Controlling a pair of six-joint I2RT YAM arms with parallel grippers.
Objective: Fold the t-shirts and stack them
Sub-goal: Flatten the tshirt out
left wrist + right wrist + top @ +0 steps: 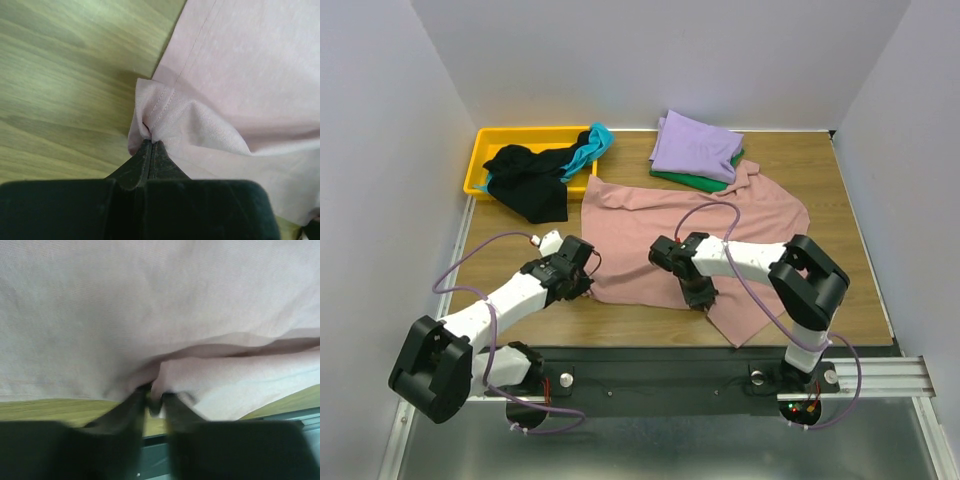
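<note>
The dusty-pink t-shirt (690,225) lies spread on the wooden table, plain side up. My left gripper (582,287) is shut on its near left hem corner; in the left wrist view the jaws (150,143) pinch a bunched bit of stitched hem (165,112). My right gripper (701,297) is at the near hem further right, its jaws (156,399) slightly open around a fold of pink cloth (210,375); that view is blurred. A folded lavender t-shirt (695,145) lies on a green one (692,181) at the back. Black (530,178) and teal (590,148) t-shirts hang out of the bin.
A yellow plastic bin (480,150) stands at the back left corner. White walls close in the table on three sides. The table's near edge and the metal rail (880,375) with the arm bases run on the near side of both grippers.
</note>
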